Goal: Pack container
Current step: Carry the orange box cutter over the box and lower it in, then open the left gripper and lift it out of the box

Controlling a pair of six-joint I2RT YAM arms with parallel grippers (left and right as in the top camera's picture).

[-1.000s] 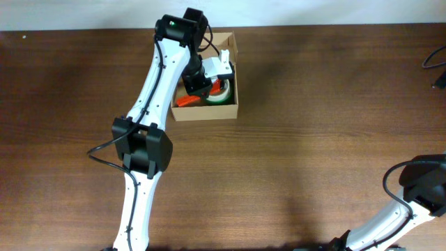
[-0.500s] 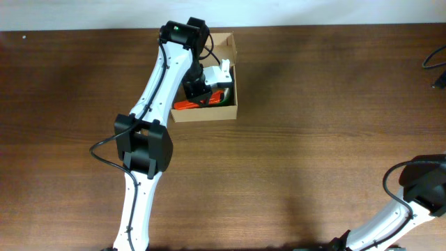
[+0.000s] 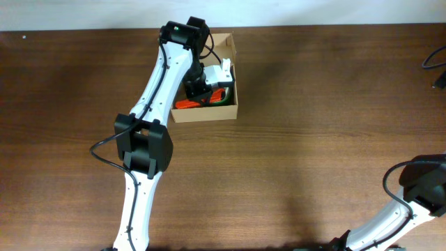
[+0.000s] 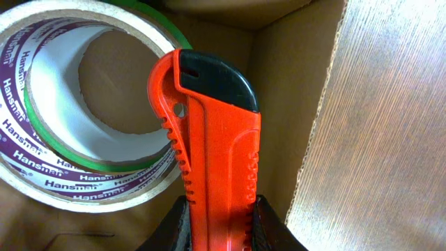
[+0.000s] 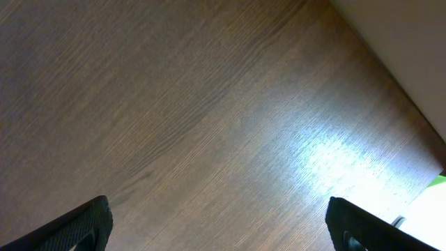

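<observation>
The tan cardboard container (image 3: 221, 44) stands open at the table's far side, left of centre. My left gripper (image 3: 202, 93) reaches down into it, shut on an orange utility knife (image 4: 212, 146) with a black tip. The knife shows orange in the overhead view (image 3: 184, 104) at the box's lower left. A tape roll (image 4: 77, 111) with purple lettering and a green edge lies in the box beside the knife. The box wall (image 4: 293, 90) is right of the knife. My right gripper (image 5: 223, 226) is open and empty over bare table; only its arm (image 3: 418, 188) shows overhead at the bottom right.
The dark wooden table (image 3: 313, 139) spreads around the box. A black cable (image 3: 437, 61) lies at the far right edge. The left arm (image 3: 150, 104) stretches from the near edge up to the box.
My left gripper has lowered the orange knife deeper into the box, toward its lower left; the tape roll is now mostly covered overhead. The right arm has not moved.
</observation>
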